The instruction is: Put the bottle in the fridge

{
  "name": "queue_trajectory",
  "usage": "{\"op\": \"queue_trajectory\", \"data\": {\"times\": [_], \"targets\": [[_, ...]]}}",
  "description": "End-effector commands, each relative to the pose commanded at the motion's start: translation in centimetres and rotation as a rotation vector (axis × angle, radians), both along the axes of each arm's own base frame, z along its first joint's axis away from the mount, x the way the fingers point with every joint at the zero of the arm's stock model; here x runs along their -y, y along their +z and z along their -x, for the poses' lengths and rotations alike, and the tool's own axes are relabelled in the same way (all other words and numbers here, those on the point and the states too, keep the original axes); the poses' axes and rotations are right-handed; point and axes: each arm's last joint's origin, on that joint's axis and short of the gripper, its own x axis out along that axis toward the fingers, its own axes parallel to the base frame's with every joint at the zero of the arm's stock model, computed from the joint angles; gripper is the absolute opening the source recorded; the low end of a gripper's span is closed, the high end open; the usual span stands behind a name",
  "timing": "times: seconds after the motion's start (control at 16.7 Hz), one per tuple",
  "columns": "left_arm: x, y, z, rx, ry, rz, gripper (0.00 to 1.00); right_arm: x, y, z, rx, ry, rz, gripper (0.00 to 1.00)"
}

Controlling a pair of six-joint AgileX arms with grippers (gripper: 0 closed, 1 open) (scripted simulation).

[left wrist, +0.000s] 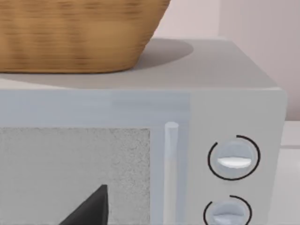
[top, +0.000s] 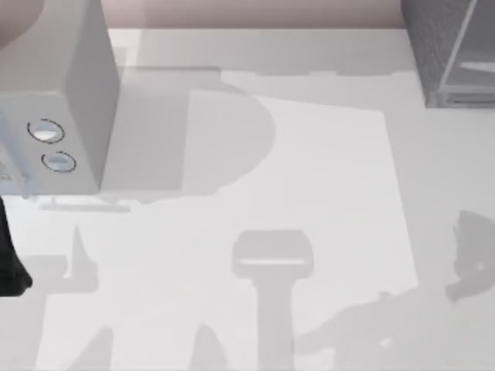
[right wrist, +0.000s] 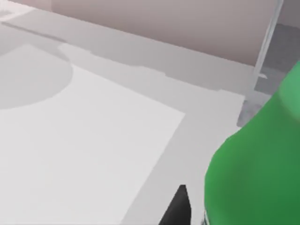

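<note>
Top view overhead, left wrist near knobbed box (left wrist: 225, 140), right wrist low over table (right wrist: 93, 154)

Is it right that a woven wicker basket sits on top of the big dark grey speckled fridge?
Not quite. The woven wicker basket sits on top of the lighter grey box with two round knobs, as the left wrist view shows. The big dark grey speckled fridge stands at the table's far right corner in the top view, with no basket seen on the part in frame.

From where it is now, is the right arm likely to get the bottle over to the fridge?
Probably yes. In the right wrist view the bottle sits close to the camera, with the fridge just beyond it and bare table between. Nothing stands in the way, though whether the door is open is unclear.
</note>
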Motion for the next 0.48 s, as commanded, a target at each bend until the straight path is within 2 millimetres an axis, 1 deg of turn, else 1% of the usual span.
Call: {"op": "queue_trajectory", "data": {"times": [0.24, 0.48], "targets": [[0.0, 0.0, 0.0, 0.000, 0.000, 0.000, 1.00, -0.4, 0.7, 2.1, 0.119, -0.191, -0.058, 0.01], [0.0, 0.0, 0.0, 0.000, 0.000, 0.000, 1.00, -0.4, 0.2, 3.3, 0.181, -0.334, -0.128, 0.01]]}}
